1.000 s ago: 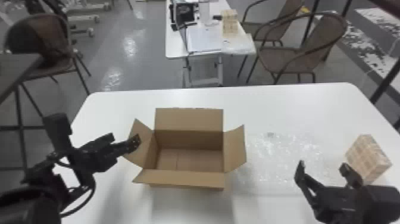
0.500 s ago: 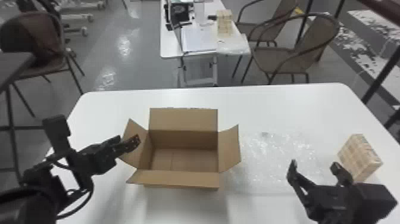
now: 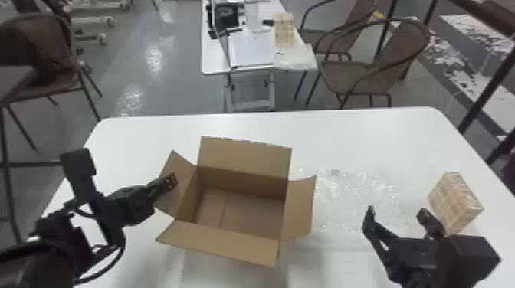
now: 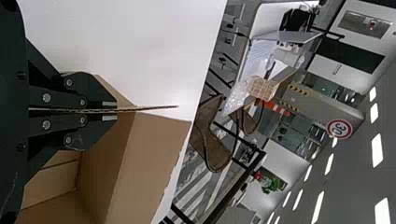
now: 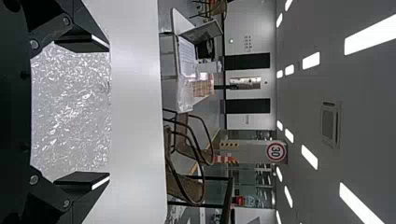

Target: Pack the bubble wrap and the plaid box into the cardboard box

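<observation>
1. White table (image 3: 345,132): carrying everything; the work is spreading left to right.
2. Cardboard box (image 3: 245,182): standing open, left of the wrap, flaps splayed.
3. Bubble wrap (image 3: 356,203): lying flat between cardboard box and plaid box, ahead of the right gripper (image 3: 396,214) and leftward. Long axis: cannot tell surely, the clear edges are blending into the tabletop. Right arm is sitting much nearer; the left is across the carton.
4. Plaid box (image 3: 454,203): resting just beyond the right gripper, to its right, sides skewed to the table edge.
5. Right gripper: gaping wide, holding nothing, fingers spreading side to side, wrap showing between them in its wrist view. Likely next, my reading: going forward and down onto the wrap. Height above it: cannot tell.
6. Left gripper (image 4: 112,110): pinching the carton's left flap (image 3: 178,195), fingers closed on its thin edge, probably steadying.
</observation>
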`<action>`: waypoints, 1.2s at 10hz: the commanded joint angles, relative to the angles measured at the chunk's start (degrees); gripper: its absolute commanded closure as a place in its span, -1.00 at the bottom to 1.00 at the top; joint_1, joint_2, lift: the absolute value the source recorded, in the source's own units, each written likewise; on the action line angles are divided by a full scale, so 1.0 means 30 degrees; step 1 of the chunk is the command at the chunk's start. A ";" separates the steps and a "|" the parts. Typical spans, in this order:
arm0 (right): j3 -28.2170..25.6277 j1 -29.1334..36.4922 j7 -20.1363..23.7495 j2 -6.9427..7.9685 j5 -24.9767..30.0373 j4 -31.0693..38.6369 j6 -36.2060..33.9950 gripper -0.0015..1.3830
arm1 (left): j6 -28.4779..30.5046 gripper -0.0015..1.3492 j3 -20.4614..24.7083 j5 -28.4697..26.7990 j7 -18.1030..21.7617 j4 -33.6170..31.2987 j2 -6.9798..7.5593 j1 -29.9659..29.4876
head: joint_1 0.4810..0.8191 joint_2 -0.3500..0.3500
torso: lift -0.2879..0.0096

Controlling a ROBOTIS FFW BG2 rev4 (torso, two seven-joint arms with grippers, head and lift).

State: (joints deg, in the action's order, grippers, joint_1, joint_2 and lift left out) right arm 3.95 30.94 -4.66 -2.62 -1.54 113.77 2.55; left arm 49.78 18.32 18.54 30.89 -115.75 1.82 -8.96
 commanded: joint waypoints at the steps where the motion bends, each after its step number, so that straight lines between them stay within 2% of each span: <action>1: 0.0031 0.0000 0.0000 -0.0036 -0.0045 -0.0014 0.0000 -0.56 | 0.0019 0.72 -0.0159 0.0968 -0.1272 -0.0673 -0.0226 -0.0412 | 0.27 0.09 | 0.27; 3: 0.0031 0.0000 0.0000 -0.0065 -0.0074 -0.0043 0.0029 -0.56 | -0.0538 0.72 -0.0159 0.1759 -0.3176 -0.1493 -0.0657 -0.1086 | 0.27 0.10 | 0.27; 4: 0.0031 0.0000 0.0000 -0.0065 -0.0103 -0.0073 0.0058 -0.56 | 0.0048 0.72 -0.0042 0.1818 -0.3645 -0.1874 -0.0657 -0.1144 | 0.27 0.10 | 0.27; 5: 0.0060 0.0000 0.0000 -0.0065 -0.0103 -0.0073 0.0088 -0.56 | 0.0898 0.73 0.0017 0.2081 -0.4905 -0.2548 -0.0657 -0.1320 | 0.27 0.11 | 0.27; 7: 0.0060 0.0000 0.0000 -0.0153 -0.0191 -0.0073 0.0146 -0.56 | 0.0869 0.81 0.0046 0.3780 -0.7981 -0.3163 -0.0657 -0.2170 | 0.27 0.17 | 0.27; 8: 0.0060 0.0000 0.0000 -0.0183 -0.0221 -0.0073 0.0146 -0.56 | 0.0429 0.81 0.0017 0.4132 -0.8801 -0.3251 -0.0657 -0.2609 | 0.27 0.19 | 0.27; 12: 0.0060 0.0000 0.0000 -0.0212 -0.0338 -0.0102 0.0176 -0.56 | -0.6104 0.81 -0.2180 0.5040 -1.2844 -0.3251 -0.0657 -0.4865 | 0.27 0.26 | 0.27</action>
State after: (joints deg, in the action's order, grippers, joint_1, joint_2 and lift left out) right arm 4.13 30.94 -4.66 -3.21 -2.52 113.47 3.08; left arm 34.14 12.95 33.13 -7.33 -125.51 0.00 -22.68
